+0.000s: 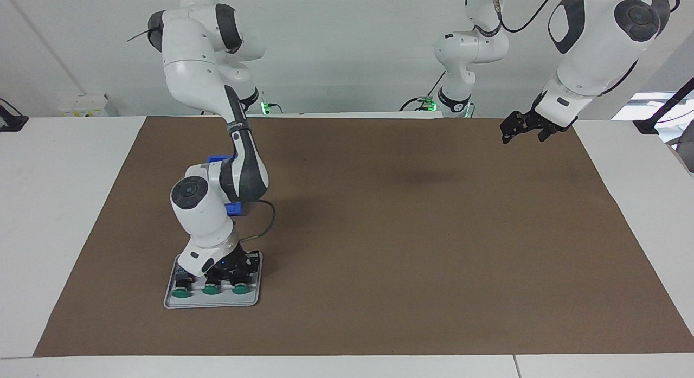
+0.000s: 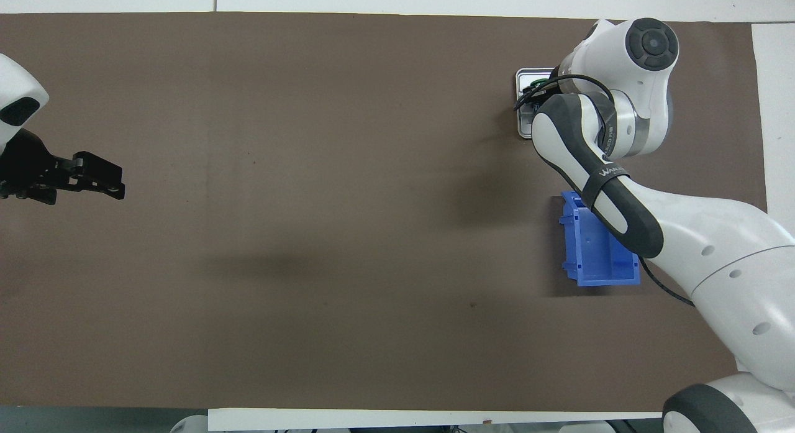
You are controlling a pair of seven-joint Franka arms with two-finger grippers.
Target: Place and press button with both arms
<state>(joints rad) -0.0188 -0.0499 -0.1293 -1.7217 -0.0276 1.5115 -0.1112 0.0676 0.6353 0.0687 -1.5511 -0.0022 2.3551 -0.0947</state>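
Note:
Three green-capped buttons (image 1: 211,290) lie side by side in a small grey tray (image 1: 256,298) toward the right arm's end of the table, their caps pointing away from the robots. My right gripper (image 1: 234,268) is down in the tray, right at the black bodies of the buttons. I cannot tell whether it grips one. In the overhead view the right arm's wrist covers the buttons and only a corner of the tray (image 2: 523,80) shows. My left gripper (image 1: 518,129) waits in the air over the left arm's end of the mat, and also shows in the overhead view (image 2: 99,177).
A blue plastic bin (image 2: 595,254) stands on the brown mat (image 1: 412,231) nearer to the robots than the tray, partly under the right arm. It also shows in the facing view (image 1: 233,208). White table surface borders the mat.

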